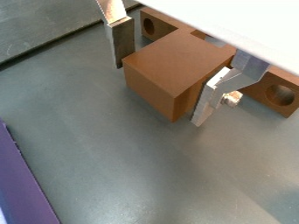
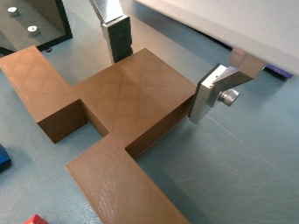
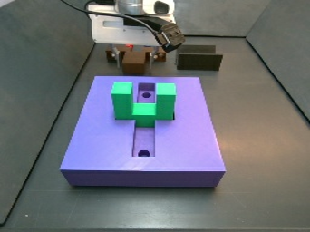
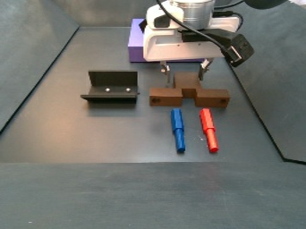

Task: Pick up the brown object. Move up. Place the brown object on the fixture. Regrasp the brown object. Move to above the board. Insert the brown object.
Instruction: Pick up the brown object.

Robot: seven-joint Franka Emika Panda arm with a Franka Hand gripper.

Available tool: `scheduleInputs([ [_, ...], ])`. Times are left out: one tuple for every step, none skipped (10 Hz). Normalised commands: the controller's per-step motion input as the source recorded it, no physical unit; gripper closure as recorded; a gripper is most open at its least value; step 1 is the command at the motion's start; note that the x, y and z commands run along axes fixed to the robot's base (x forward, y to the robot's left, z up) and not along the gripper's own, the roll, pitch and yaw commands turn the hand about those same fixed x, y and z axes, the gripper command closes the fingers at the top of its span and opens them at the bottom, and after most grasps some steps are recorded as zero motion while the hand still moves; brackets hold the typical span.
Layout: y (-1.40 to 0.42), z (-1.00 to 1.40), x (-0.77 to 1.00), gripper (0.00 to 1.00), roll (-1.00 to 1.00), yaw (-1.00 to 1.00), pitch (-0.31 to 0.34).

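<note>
The claw (image 4: 183, 75) straddles the brown object (image 4: 189, 93); the fixture (image 4: 110, 88) sits at its nine o'clock, close by.

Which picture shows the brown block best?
A wrist view shows the brown object best: its T shape fills the frame, with the tool straddling its middle arm. A side view shows it small on the floor; elsewhere it is partly hidden or far off.

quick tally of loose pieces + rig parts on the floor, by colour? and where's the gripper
Brown: 1, the brown object
Dark olive: 1, the fixture
Purple: 1, the board
Green: 1, the U-shaped block on the board
Blue: 1, a peg
Red: 1, a peg
Total: 6
The gripper is open, its fingers straddling the brown object's middle.
</note>
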Motion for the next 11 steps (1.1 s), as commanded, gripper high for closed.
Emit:
scheduleInputs([
  [0.08,-0.19,0.00,0.00,0.11,-0.12,0.000],
  [0.00,-0.15,0.00,0.00,0.11,-0.23,0.056],
  [0.01,-0.08,0.00,0.00,0.09,-0.21,0.060],
  [0.00,0.00,0.00,0.00,0.02,-0.13,0.029],
  [0.00,0.00,0.00,0.00,0.01,-0.03,0.000],
  [0.00,0.00,0.00,0.00,0.00,-0.01,0.000],
  [0.00,0.00,0.00,0.00,0.01,-0.02,0.000],
  [0.00,0.00,0.00,0.00,0.00,-0.02,0.000],
  [0.00,-0.02,0.00,0.00,0.00,-0.02,0.000],
  [0.00,0.00,0.00,0.00,0.03,-0.03,0.000],
  [0.00,0.00,0.00,0.00,0.00,0.00,0.000],
])
